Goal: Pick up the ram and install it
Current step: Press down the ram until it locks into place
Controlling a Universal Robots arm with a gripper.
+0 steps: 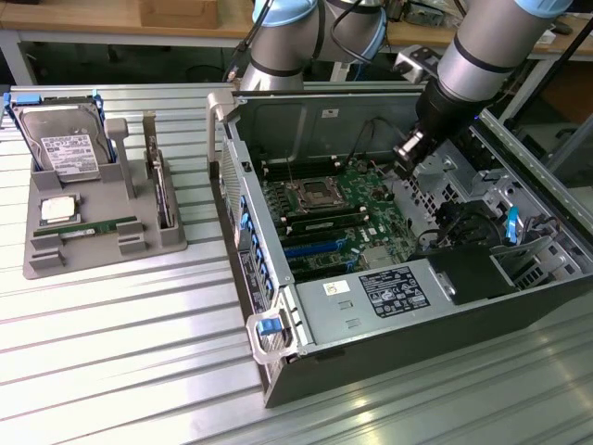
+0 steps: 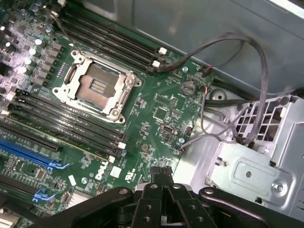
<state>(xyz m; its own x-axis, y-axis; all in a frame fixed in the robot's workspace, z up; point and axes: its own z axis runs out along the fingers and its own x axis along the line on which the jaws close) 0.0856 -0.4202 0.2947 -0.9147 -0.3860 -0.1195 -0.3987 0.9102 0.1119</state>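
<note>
The black metal gripper [image 2: 160, 183] was fully closed and held nothing, poised above the green motherboard [image 2: 156, 109] inside the open grey steel computer case [image 1: 371, 320]. The ram [image 1: 85, 227], a thin green stick, lay flat in the grey moulded tray [image 1: 102, 250], well apart.

The word "DELL" stands in white letters on the green motherboard [image 2: 156, 102], near the blue expansion slots [image 2: 28, 154]. A white certification mark is printed on the board beside it. Printed labels lie on the hard drive [image 1: 67, 148] and on the power supply cover [image 1: 375, 297]; their text is too small to read.
</note>
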